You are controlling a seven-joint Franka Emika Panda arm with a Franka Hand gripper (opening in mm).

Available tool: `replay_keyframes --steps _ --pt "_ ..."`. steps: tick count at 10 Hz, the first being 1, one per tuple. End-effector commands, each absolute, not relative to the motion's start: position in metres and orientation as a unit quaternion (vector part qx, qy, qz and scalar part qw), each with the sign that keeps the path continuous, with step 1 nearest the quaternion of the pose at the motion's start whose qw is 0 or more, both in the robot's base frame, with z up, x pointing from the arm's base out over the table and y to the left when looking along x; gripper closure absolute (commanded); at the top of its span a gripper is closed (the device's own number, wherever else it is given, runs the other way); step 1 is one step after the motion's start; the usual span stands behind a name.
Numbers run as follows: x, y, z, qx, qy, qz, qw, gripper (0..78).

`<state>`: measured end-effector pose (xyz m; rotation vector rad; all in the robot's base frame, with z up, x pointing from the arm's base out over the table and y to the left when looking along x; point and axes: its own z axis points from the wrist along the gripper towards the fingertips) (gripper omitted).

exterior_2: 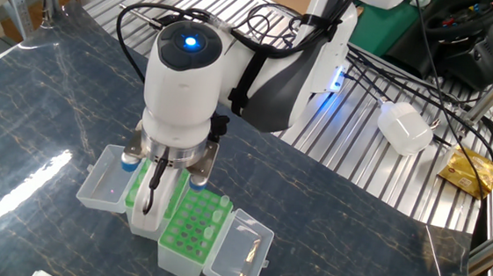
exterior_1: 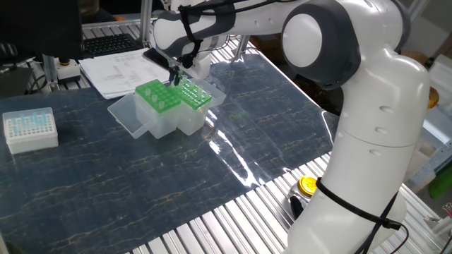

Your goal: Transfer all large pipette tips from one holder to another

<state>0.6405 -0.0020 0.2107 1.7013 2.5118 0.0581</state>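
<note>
End effector hovers low over the seam between two green tip racks, mid-bench. Finger gap hidden by the wrist, can't tell if apart or clamped. Large pipette tips sit in the rack at 5 o'clock of the wrist; other rack alongside, touching.

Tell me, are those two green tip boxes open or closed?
Both open. Each green tip box has its clear lid swung out to the side, leaving the racks uncovered.
</note>
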Motion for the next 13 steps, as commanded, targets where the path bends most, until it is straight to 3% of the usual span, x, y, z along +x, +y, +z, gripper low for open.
replay_keyframes --steps 1,13 --pt "0.641 -0.004 0.209 0.562 0.825 0.019 0.054 76.4" --pt "0.624 -0.010 0.215 0.545 0.836 0.006 0.061 76.4"
